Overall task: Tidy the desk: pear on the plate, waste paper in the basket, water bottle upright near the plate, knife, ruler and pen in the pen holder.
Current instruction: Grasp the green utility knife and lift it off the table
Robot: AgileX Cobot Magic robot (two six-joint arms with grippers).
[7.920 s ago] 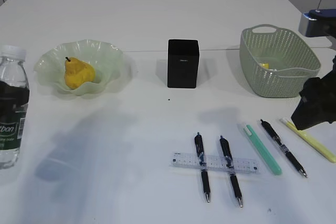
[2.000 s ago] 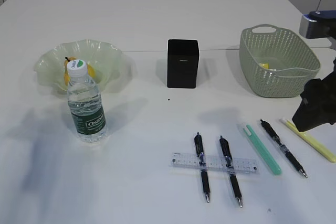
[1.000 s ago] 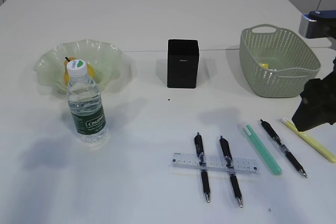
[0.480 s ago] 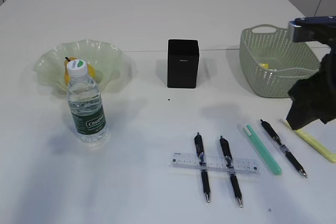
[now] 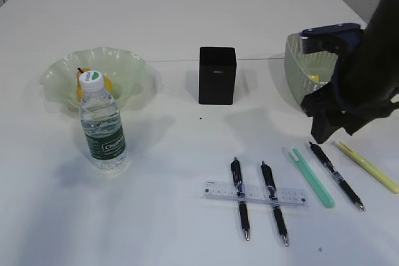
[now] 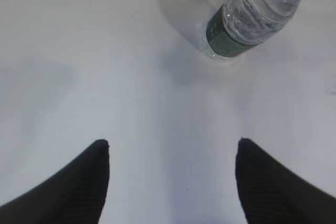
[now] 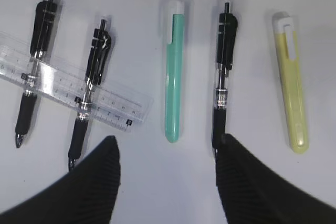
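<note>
The yellow pear [image 5: 85, 87] lies on the pale green plate [image 5: 128, 71]. The water bottle [image 5: 103, 126] stands upright just in front of the plate; it also shows in the left wrist view [image 6: 252, 19]. My left gripper [image 6: 170, 145] is open and empty over bare table, apart from the bottle. My right gripper [image 7: 165, 145] is open and empty, hovering above the green knife [image 7: 174, 72], a black pen [image 7: 223, 87] and the yellow knife [image 7: 291, 82]. Two more pens [image 7: 34, 72] [image 7: 89, 98] lie across the clear ruler [image 7: 121, 106]. The black pen holder [image 5: 217, 75] stands mid-table.
The green basket [image 5: 298, 70] at the right holds a yellow scrap [image 5: 315, 78]; my right arm [image 5: 361, 73] hides much of it. The pens, ruler [image 5: 254, 193] and knives lie in a row near the table's front right.
My right arm has swung left and in over the pens and knives, in front of the basket. The bottle, set upright by the plate, has not moved in the last two seconds.
</note>
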